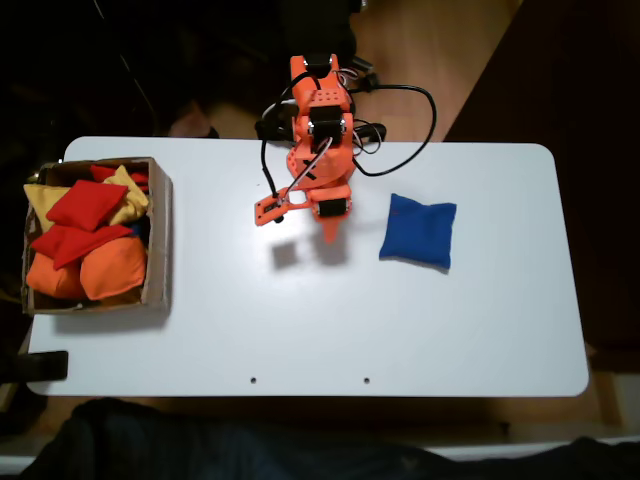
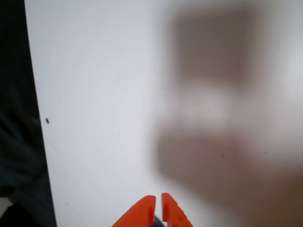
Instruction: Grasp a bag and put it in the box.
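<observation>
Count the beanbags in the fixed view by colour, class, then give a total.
Blue: 2, the bag lying alone on the table and one partly visible in the box.
Red: 3 visible in the box.
Orange: 2.
Yellow: 2, possibly more hidden.
Total: 9 visible.

The bag (image 1: 418, 231) is soft matt cloth, the box (image 1: 158, 240) plain cardboard (brown), the table (image 1: 400, 320) smooth.

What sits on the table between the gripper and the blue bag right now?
Nothing: in the fixed view, only bare white table separates the gripper from the blue bag.
</observation>
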